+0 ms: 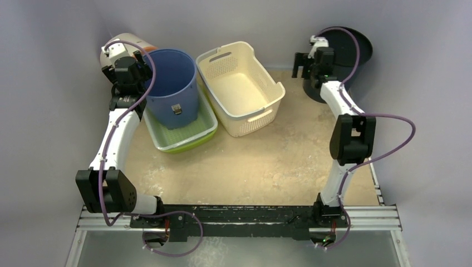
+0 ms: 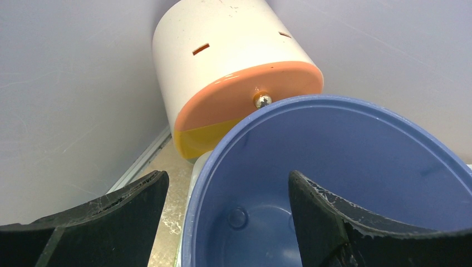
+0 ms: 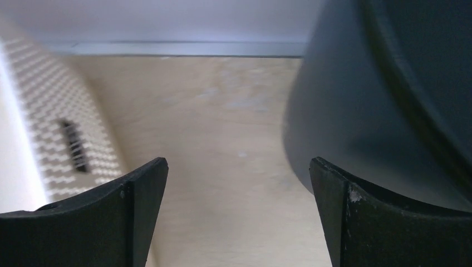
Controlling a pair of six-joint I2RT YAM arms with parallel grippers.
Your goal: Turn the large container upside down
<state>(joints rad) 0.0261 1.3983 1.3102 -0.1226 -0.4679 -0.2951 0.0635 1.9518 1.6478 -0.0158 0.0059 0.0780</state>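
Observation:
A blue bucket (image 1: 172,89) stands upright inside a shallow green tray (image 1: 189,139) at the back left. My left gripper (image 1: 146,68) is open at the bucket's left rim. In the left wrist view the gripper (image 2: 228,178) straddles the rim of the bucket (image 2: 345,167), one finger outside and one inside, touching nothing. A cream perforated basket (image 1: 250,119) stands upright mid-back. A black bucket (image 1: 348,50) sits in the back right corner. My right gripper (image 1: 303,68) is open and empty just left of it, seen over bare table (image 3: 238,164) beside the black wall (image 3: 356,111).
A white cylinder with an orange and yellow end (image 1: 125,44) lies against the back left wall, just behind the blue bucket (image 2: 222,61). The cream basket's wall (image 3: 50,128) is left of my right gripper. Grey walls close the back and both sides.

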